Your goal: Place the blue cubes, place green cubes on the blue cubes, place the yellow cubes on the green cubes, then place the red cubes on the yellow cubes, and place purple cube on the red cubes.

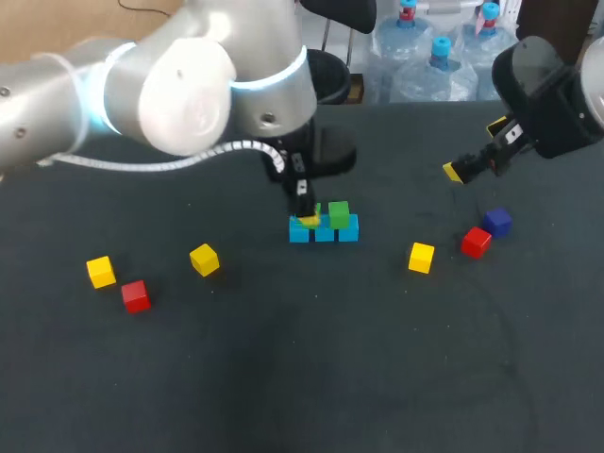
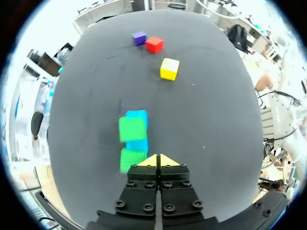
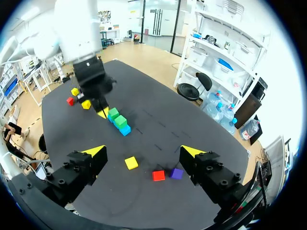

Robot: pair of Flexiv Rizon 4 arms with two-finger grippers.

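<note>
Three blue cubes (image 1: 324, 232) form a row at the table's middle. One green cube (image 1: 340, 212) sits on top of the row, and a second green cube (image 2: 131, 160) lies right beside my left gripper's tips. My left gripper (image 1: 304, 219) (image 2: 158, 160) is shut with nothing between its fingers, low over the row's left end. Seen from the right wrist, the row (image 3: 120, 122) and my left gripper (image 3: 102, 113) lie far ahead. My right gripper (image 1: 461, 171) (image 3: 144, 151) hangs open and empty above the table's right side, over a yellow cube (image 3: 131, 163), a red cube (image 3: 158, 175) and the purple cube (image 3: 176, 173).
Loose at the left lie two yellow cubes (image 1: 101, 272) (image 1: 204, 259) and a red cube (image 1: 136, 295). On the right are a yellow cube (image 1: 421, 257), a red cube (image 1: 476, 242) and the purple cube (image 1: 497, 222). My left arm (image 1: 189, 85) spans the back left.
</note>
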